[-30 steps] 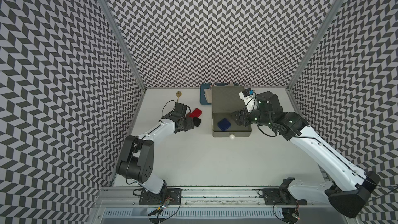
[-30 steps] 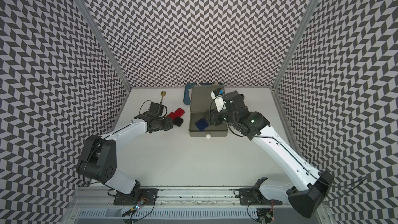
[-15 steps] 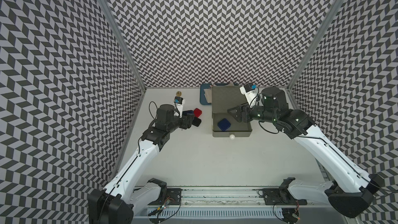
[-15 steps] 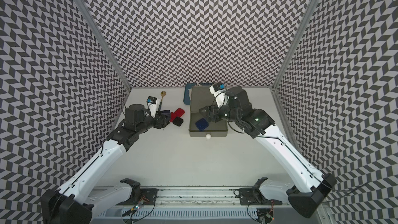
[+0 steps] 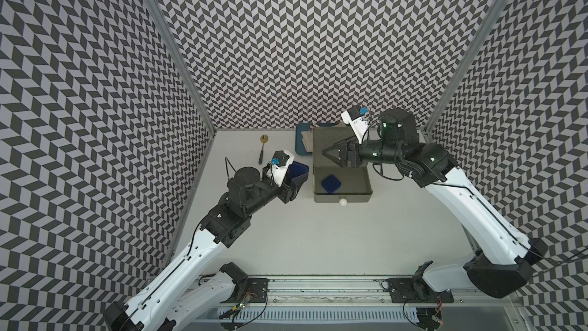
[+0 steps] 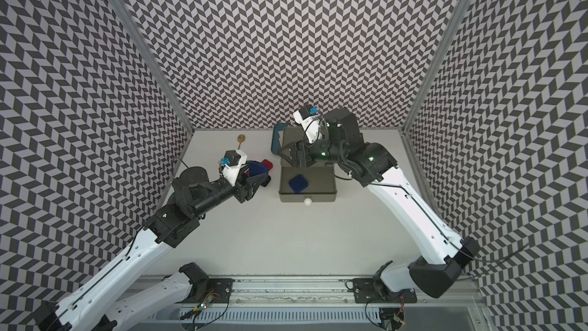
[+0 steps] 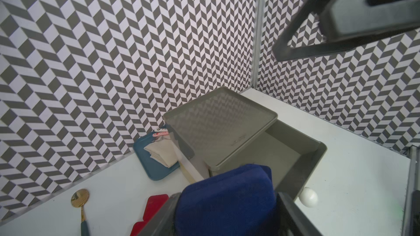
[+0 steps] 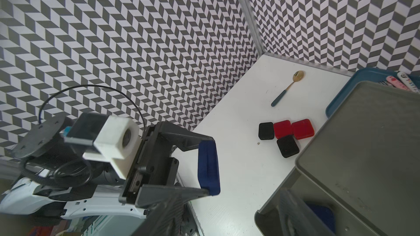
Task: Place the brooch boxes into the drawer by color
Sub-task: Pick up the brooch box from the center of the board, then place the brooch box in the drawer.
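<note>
far left at the back, a gold spoon (image 5: 262, 151) w/ a teal handle lies flat on the white table (image 5: 318, 249). next over, the left gripper (image 8: 206, 165) is up off the table, jaws pinching a dark blue brooch box (image 7: 227, 200) by two opposite edges. the box is tilted, just left of the drawer chest (image 5: 331, 135) and not over the open tier. on the table by it sits a tight cluster, boxes touching: a black box (image 8: 266, 130), a red box (image 8: 282, 128), a second red box (image 8: 302, 129) and a second black box (image 8: 287, 146). then a blue tray (image 5: 299, 149) w/ a folded napkin (image 7: 162, 153), tucked vs the chest's back-left corner. the chest's grey top tier (image 5: 342, 197) is pulled out toward the front. another dark blue box (image 5: 331, 183) lies flat in its left half, and a white ball knob (image 5: 342, 212) sits on its front. rightmost, the right gripper (image 5: 326, 152) hovers over the chest's lid, jaws spread, gripping nothing.
</note>
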Available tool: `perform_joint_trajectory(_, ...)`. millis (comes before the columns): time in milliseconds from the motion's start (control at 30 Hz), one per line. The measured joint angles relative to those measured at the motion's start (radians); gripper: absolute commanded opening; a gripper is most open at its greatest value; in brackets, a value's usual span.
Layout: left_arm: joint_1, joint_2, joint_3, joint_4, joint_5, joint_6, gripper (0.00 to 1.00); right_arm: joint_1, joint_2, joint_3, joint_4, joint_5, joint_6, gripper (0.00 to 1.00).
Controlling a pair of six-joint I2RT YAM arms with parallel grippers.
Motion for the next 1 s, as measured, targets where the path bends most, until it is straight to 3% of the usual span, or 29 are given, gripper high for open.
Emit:
perform_joint_trajectory(200,-0.081,0.003,0.014,0.002,-0.097,0.037,0.65,0.064,0.116,0.109,-0.084,0.011,-0.018,0.70)
perform_joint_trajectory(767,-0.103,0.026,0.035,-0.009,-0.166,0.067,0.65,0.131,0.150,0.089,-0.143,0.035,-0.023,0.66)
perform_joint_trajectory(867,-0.104,0.026,0.035,-0.013,-0.168,0.068,0.65,0.131,0.160,0.089,-0.137,0.033,-0.024,0.62)
perform_joint_trajectory(1000,-0.105,0.026,0.035,-0.014,-0.168,0.069,0.65,0.131,0.169,0.084,-0.115,0.025,-0.026,0.50)
